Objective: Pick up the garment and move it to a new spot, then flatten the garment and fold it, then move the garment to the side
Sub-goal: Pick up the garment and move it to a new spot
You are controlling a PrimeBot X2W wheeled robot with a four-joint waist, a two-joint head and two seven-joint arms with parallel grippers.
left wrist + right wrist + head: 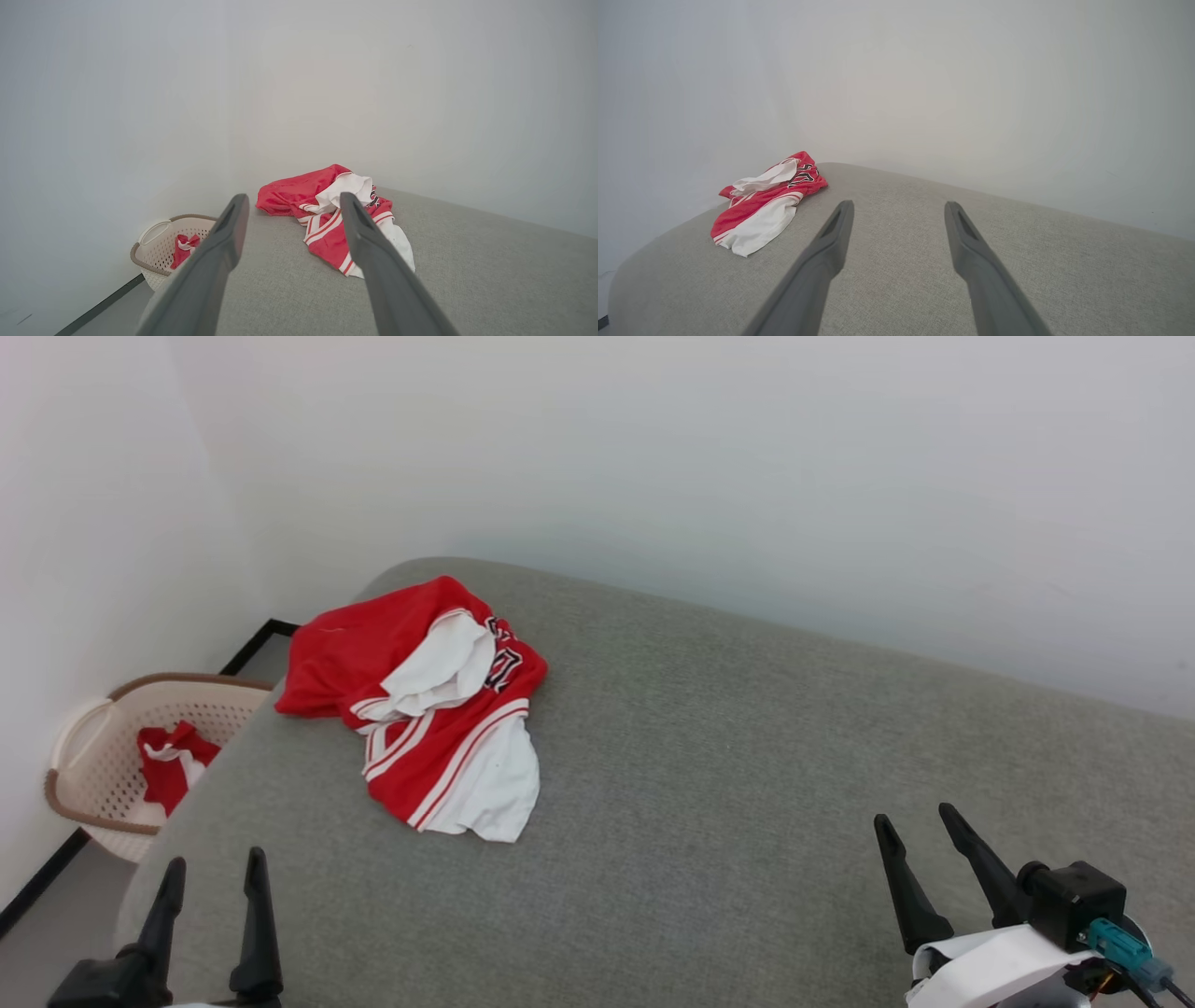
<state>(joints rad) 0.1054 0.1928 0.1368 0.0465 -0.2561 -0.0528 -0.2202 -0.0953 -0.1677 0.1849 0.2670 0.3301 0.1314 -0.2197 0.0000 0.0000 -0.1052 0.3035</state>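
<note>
The garment (420, 709), a red jersey-style shirt with white panels, striped trim and black-and-white lettering, lies crumpled on the far left of the grey padded surface (747, 784). It also lies ahead in the left wrist view (336, 210) and at the left in the right wrist view (766, 205). My left gripper (215, 863) is open at the lower left, well short of the garment, holding nothing. My right gripper (920, 826) is open at the lower right, far from it. Both sets of fingers (224, 242) (836, 233) stand spread apart over bare fabric.
A cream laundry basket (103, 709) with a brown rim stands on the floor left of the surface, holding a small red cloth with white edging (173, 761). White walls close in behind and to the left. The surface's rounded left edge drops off near the basket.
</note>
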